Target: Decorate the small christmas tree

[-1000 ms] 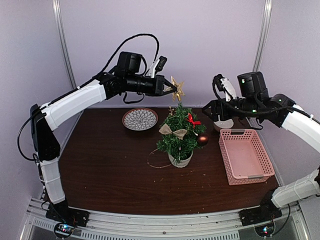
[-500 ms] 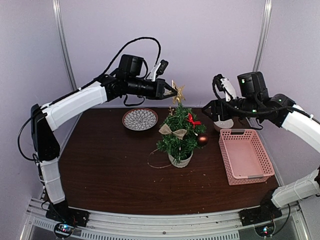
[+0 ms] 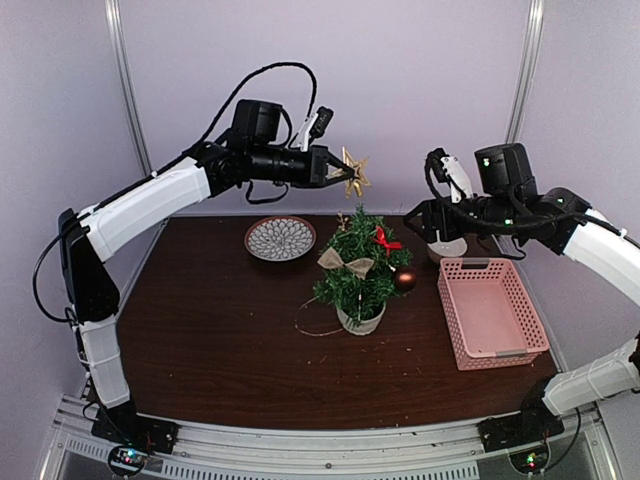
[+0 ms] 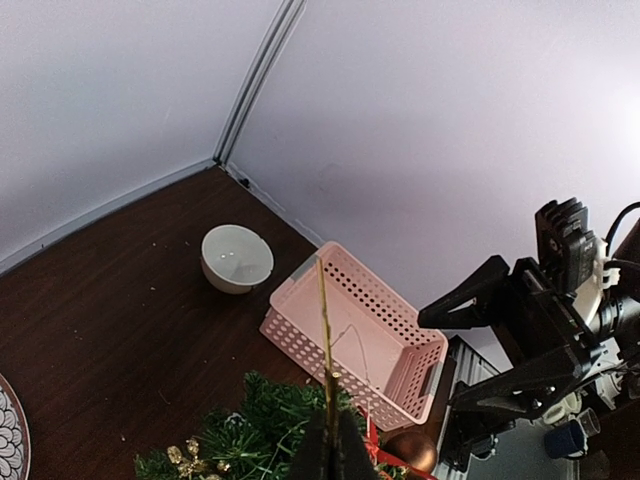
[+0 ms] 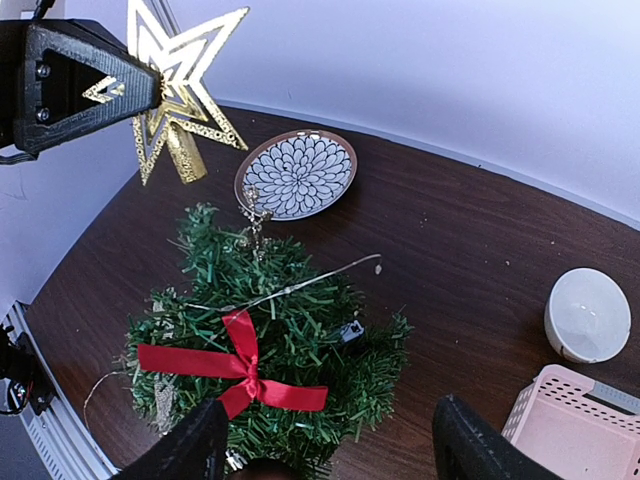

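**Gold star held in the air above the tree top**

The small christmas tree (image 3: 360,272) stands upright in its white pot near the middle of the brown desk (image 3: 210,340). It sits between a patterned plate (image 3: 280,238) at the back left and a pink basket (image 3: 492,310) on the right. A red bow (image 3: 385,240) sits high on its right side and a tan bow (image 3: 345,262) on its front. A dark reddish ball (image 3: 405,279) hangs at its right edge. A thin wire curls on the desk beside the pot.

The left end effector (image 3: 340,172) is clamped tight on a gold star (image 3: 352,172), gripping it by its left edge. The star hangs in the air above the tree top, clear of the needles. In the right wrist view its short stem points downward.

The right end effector (image 3: 418,220) hovers just right of the upper part of the tree. Its fingers (image 5: 190,450) are spread wide and hold nothing. A white bowl (image 4: 237,258) stands on the desk behind the basket, below the right arm.
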{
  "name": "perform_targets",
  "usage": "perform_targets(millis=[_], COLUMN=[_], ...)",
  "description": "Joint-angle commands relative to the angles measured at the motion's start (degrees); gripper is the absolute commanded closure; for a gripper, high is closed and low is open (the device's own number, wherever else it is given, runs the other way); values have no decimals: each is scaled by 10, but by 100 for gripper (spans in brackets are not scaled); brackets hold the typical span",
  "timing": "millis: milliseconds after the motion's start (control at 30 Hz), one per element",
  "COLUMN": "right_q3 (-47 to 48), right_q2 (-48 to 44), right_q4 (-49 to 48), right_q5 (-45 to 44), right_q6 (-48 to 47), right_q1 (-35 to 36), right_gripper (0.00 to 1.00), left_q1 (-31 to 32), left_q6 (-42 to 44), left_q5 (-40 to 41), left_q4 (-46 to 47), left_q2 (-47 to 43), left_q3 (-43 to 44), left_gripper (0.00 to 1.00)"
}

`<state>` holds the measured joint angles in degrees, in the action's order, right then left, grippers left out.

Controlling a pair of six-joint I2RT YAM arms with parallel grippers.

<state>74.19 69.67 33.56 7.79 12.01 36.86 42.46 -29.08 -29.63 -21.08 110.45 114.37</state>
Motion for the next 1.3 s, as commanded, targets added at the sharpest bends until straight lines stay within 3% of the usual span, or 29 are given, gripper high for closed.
perform_targets(millis=[0,767,1267], right_q3=[-4,-4,-5], right_q2=[-3,1,5], right_q4=[-15,-16,-21], right_q5=[4,4,9], right_q6=[3,1,1], right_q1=[-3,-3,-3], right_gripper=[27,27,27], left_q1=[-4,3,24], left_q6=[-6,10,93], left_q5=[-17,-25,-12], left_q4=[17,8,-38], left_q2=[-20,-18,-27], left_q3=[0,-25,-58], left_gripper=[100,100,100])
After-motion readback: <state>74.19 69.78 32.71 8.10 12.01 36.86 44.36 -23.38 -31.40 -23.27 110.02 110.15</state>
